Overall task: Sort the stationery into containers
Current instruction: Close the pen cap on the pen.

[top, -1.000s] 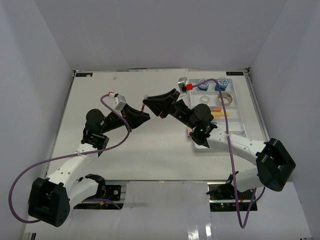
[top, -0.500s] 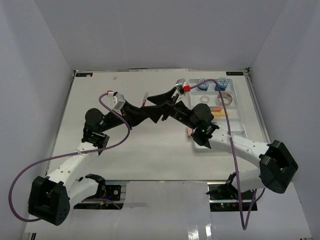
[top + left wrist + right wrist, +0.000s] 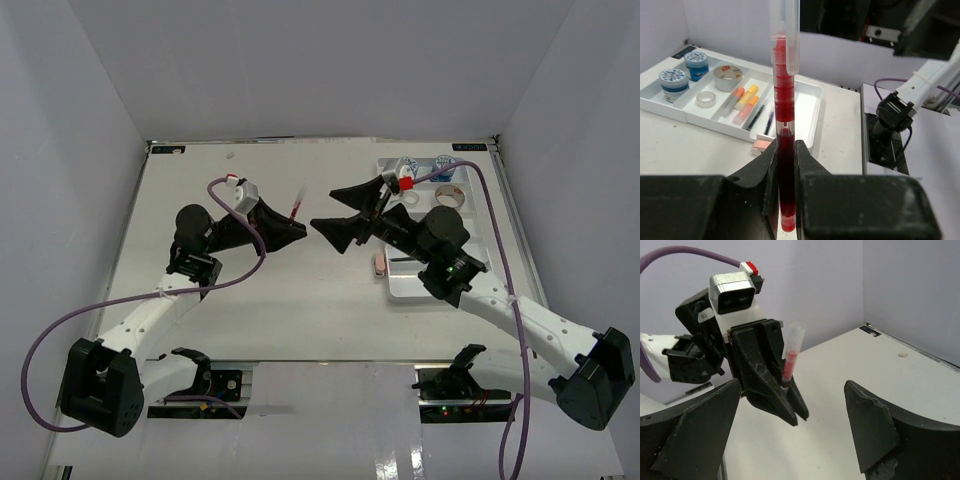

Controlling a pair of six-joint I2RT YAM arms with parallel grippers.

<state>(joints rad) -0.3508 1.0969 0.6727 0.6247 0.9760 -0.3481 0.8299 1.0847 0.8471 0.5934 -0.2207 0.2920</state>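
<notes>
Jaws on right had sprung apart and backed off the red pen (image 3: 785, 150); left jaws stayed clamped on it. Handover not yet complete; placement in white tray (image 3: 808, 112) pending.

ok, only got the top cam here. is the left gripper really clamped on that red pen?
Observer: Yes. The left wrist view shows the left gripper shut on the red pen near its bottom end, clear cap pointing up.
Operator: right gripper got anything?
Observer: No. In the right wrist view the right gripper is wide open with nothing between the jaws, facing the pen.
Operator: where do pens go? arm's covering the tray.
Observer: Dark pens lie in the tray compartment beside the coloured pieces.
</notes>
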